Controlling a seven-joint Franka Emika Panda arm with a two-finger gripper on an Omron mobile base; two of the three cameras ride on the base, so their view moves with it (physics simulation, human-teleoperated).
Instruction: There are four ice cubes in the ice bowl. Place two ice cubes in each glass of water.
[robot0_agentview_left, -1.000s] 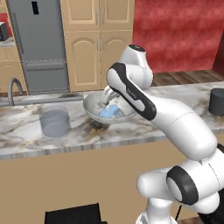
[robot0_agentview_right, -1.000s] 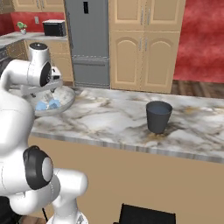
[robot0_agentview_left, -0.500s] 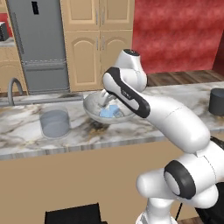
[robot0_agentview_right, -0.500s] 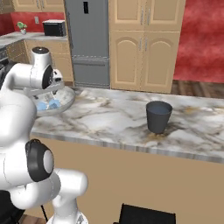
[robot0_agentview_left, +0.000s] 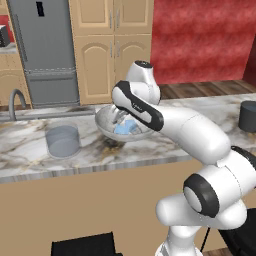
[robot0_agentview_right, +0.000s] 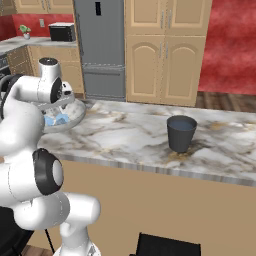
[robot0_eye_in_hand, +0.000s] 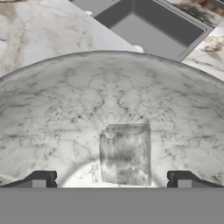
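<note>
The small pale blue translucent ice cubes (robot0_agentview_left: 126, 128) lie clustered on the whitish bottom of the wide, shallow, mottled grey ice bowl (robot0_agentview_left: 107, 125), and none of them has left it yet. In the hand view one cube (robot0_eye_in_hand: 125, 153) sits just ahead of the pincer (robot0_eye_in_hand: 110, 178), between its two dark fingertips (robot0_eye_in_hand: 40, 178), which stand spread wide and released, grasping nothing.

The bowl rests on the marbled counter (robot0_agentview_left: 30, 145). From the bowl, the translucent grey-blue cylindrical tumbler (robot0_agentview_left: 63, 141) stands at about eight o'clock in the left base view, near but apart. The dark charcoal tumbler (robot0_agentview_right: 180, 132) stands well apart at about three o'clock in the right base view.

I judge the task barely begun: the first pick is being lined up, and both glasses have yet to receive their two cubes each.
</note>
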